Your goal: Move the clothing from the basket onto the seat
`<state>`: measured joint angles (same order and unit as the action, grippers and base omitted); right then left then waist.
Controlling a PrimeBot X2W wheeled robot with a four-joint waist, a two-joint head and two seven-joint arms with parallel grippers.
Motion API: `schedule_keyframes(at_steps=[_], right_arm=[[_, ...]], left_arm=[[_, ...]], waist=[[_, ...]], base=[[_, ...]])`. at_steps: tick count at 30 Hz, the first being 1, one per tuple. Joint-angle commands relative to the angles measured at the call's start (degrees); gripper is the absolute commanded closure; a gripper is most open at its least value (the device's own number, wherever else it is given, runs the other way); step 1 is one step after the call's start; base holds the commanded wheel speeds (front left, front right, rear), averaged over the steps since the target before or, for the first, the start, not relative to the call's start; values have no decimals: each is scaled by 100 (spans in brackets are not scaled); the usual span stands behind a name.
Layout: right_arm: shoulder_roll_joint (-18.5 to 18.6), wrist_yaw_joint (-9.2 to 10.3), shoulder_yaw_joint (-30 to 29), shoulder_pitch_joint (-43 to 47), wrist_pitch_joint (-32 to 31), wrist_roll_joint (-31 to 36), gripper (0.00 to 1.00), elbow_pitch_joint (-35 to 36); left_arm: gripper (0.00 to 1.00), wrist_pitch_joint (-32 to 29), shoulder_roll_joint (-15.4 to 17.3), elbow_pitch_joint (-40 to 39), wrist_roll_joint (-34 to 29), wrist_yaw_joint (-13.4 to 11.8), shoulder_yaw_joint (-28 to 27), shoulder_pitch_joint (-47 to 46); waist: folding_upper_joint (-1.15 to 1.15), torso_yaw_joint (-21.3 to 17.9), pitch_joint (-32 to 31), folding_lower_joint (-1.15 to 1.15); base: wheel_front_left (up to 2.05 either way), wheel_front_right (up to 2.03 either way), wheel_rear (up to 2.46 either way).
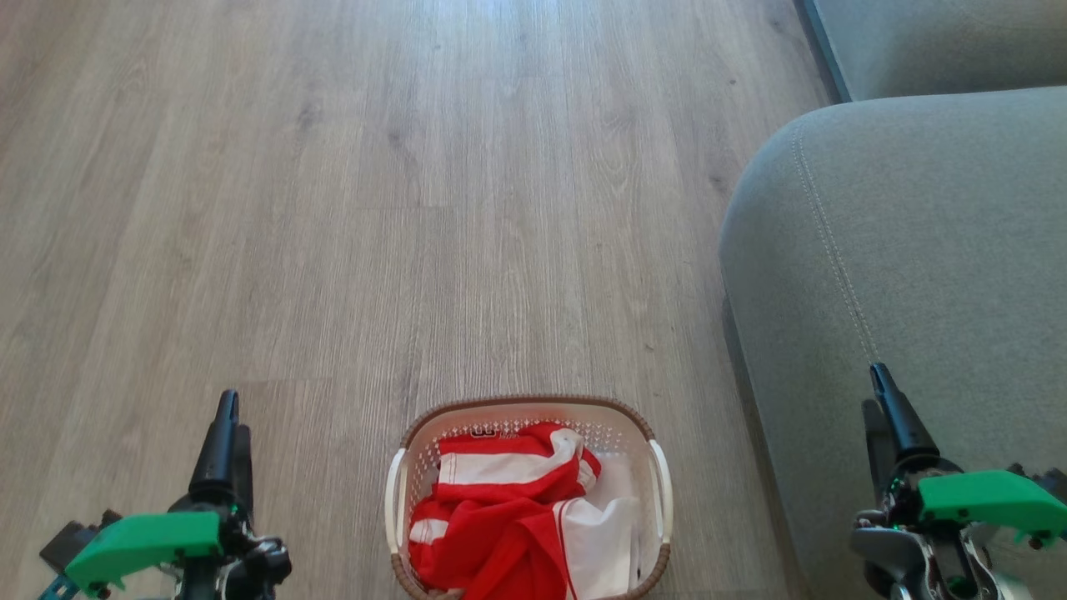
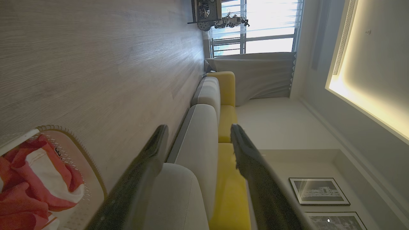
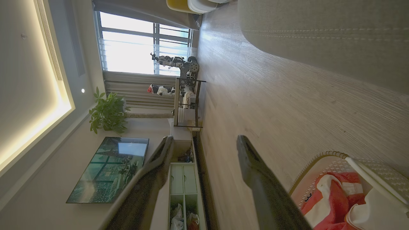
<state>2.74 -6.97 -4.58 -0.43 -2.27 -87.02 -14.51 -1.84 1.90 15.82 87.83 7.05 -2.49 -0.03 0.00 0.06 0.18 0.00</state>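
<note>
Head view: a small oval white perforated plastic basket [image 1: 525, 401] with a brown woven-look rim stands on the pale wood-grain floor [image 1: 333, 208], holding crumpled red-and-white shiny clothing [image 1: 500, 525]. The large grey fabric sofa seat [image 1: 917, 250] lies just to its right. At either side hover the left gripper [image 1: 233, 412] and the right gripper [image 1: 874, 387], fingers spread wide, holding nothing.

the floor [image 1: 400, 217] was pale grey-brown wood-look planking, its boards running lengthwise up the head view. the basket [image 1: 525, 401] stood directly on it at the bottom centre, upright. to the right stood the seat [image 1: 917, 250] with its rounded grey front, near the basket with a narrow strip of planks between them.
</note>
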Motion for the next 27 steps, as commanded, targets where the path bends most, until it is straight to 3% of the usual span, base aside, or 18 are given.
schedule_keyframes(at_steps=[1,27], right_arm=[[14,-14,79,-205,95,163,0,289],[98,-23,431,-247,518,2134,0,705]], left_arm=[[0,65,60,-260,-194,10,-20,-309],[0,485,68,-619,-2602,19,167,-334]], waist=[[0,5,0,0],[0,2,7,0]], base=[[0,0,0],[0,0,0]])
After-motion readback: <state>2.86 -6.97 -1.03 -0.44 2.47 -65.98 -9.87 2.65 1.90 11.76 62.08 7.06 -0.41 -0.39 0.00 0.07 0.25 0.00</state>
